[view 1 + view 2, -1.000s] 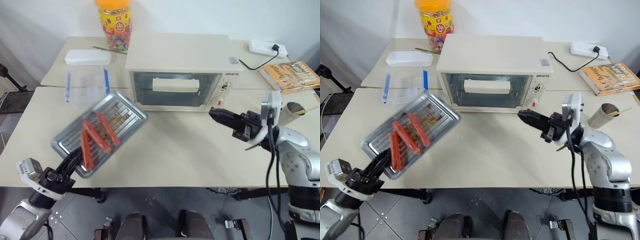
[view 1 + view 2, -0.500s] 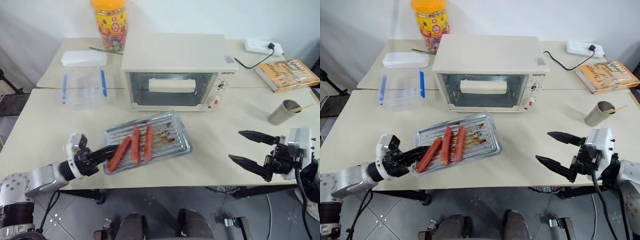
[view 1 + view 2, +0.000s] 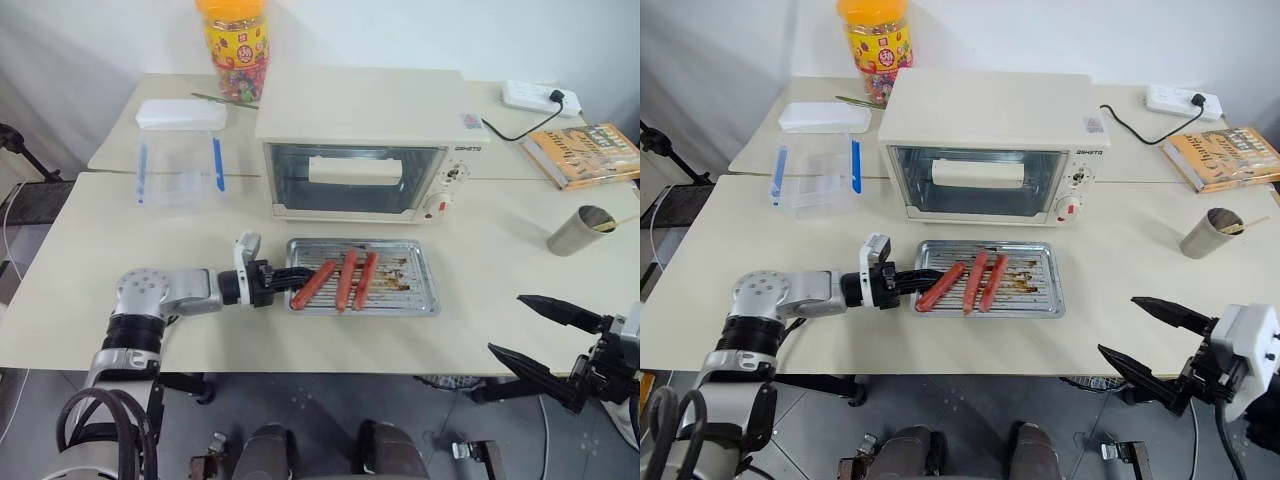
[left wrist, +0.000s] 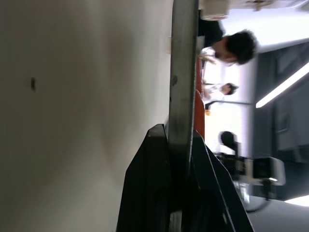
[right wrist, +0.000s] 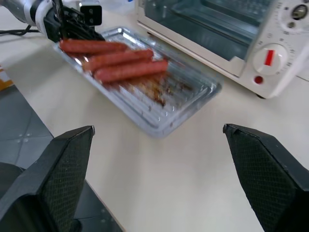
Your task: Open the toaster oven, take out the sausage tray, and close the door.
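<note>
Head views. One toaster oven [image 3: 372, 150]: boxy cream-white metal body, brand lettering above the controls too small to read, two knobs and one red button at its right side. Its door [image 3: 352, 178], a glass pane in a cream frame with a wide bar handle, is shut. One sausage tray [image 3: 363, 277]: shallow silver metal, rounded corners, ribbed floor with brown residue, carrying three reddish sausages [image 3: 340, 280] side by side; it lies on the cream table [image 3: 300, 340] just in front of the oven. Left gripper [image 3: 285, 273]: black fingers clamped on the tray's left rim. Right gripper [image 3: 545, 335]: two black fingers spread wide, holding nothing, over the table's near right part. One clear plastic box [image 3: 178, 160] with two blue clips and a white lid; one orange-lidded jar [image 3: 232, 45] with a printed yellow label, illegible; one book [image 3: 585, 152], cover writing unreadable; one grey cup [image 3: 580, 230]; one white power strip [image 3: 540, 96].

Left wrist view. Tray rim [image 4: 182, 87] edge-on, pinched between two black fingers [image 4: 149, 193].

Right wrist view. Two textured black fingertips [image 5: 63, 169] far apart, empty; tray, three sausages and oven beyond them.
</note>
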